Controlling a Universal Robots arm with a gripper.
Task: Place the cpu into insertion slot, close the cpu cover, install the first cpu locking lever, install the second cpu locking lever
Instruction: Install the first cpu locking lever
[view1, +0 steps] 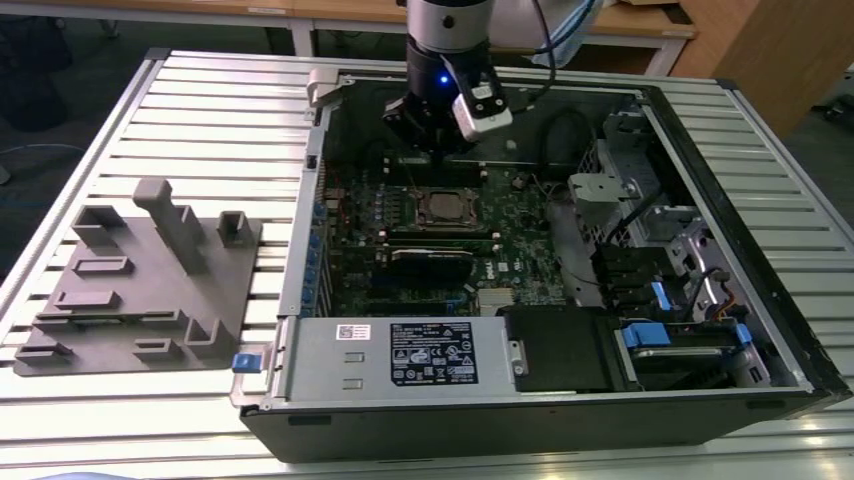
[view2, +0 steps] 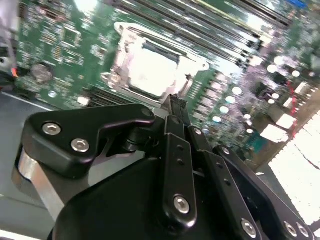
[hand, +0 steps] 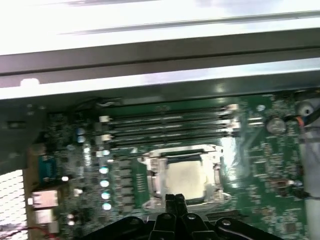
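Pincer (view1: 434, 150) inside the open computer case (view1: 534, 415), hanging just over the far edge of the socket on the green board (view1: 523, 235), fingers clenched together on nothing. In both wrist views, chip (hand: 186, 177) (view2: 150, 75) seated in the socket, metal cover (hand: 150, 164) lying flat around it. Grey stand (view1: 147, 290) on the slatted tabletop (view1: 214, 100), at the exterior view's left of the case.

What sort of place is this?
Probably a robotics lab or test workshop: a robot arm reaches into an open computer case on a slatted metal table, with wooden desks behind.
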